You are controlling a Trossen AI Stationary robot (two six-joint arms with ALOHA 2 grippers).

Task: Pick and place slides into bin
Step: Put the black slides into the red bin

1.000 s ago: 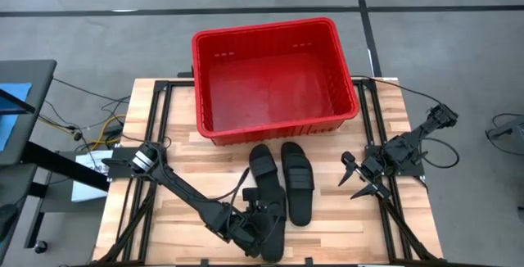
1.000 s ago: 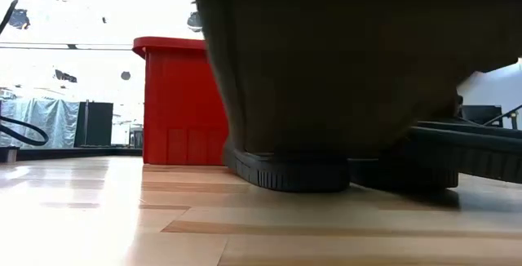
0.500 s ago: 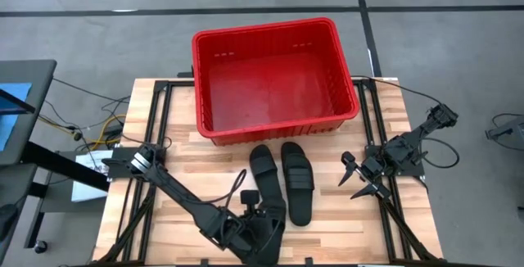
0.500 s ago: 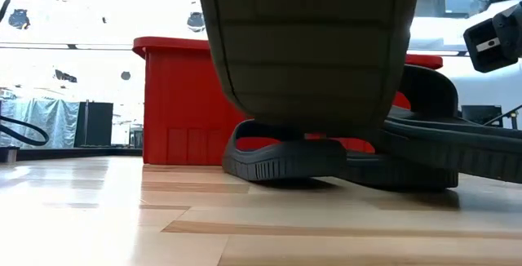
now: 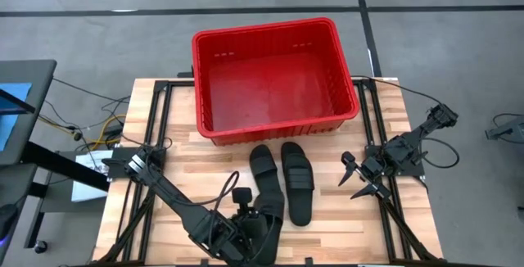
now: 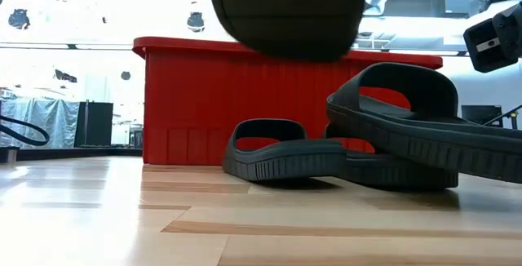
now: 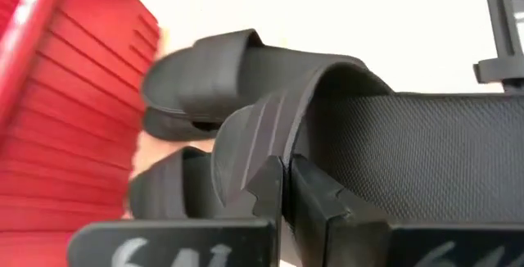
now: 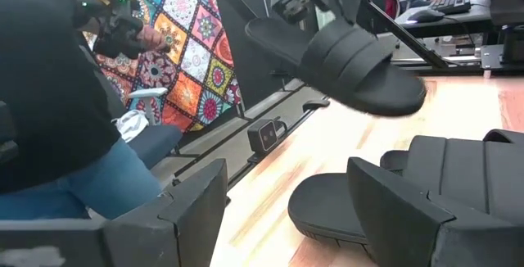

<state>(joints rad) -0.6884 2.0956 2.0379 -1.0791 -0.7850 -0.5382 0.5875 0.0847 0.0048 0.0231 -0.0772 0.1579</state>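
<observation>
A slide (image 5: 264, 233) is pinched by its strap in the closed left gripper (image 5: 244, 236) and held above the table's (image 5: 327, 218) near edge. Other slides (image 5: 296, 181) lie before the bin (image 5: 274, 128). The right gripper (image 5: 358, 179) is spread wide, empty.

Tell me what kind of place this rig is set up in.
Probably a robotics lab or workshop: a wooden table on a bare concrete floor, loose cables beside it, and desks with keyboards behind.
</observation>
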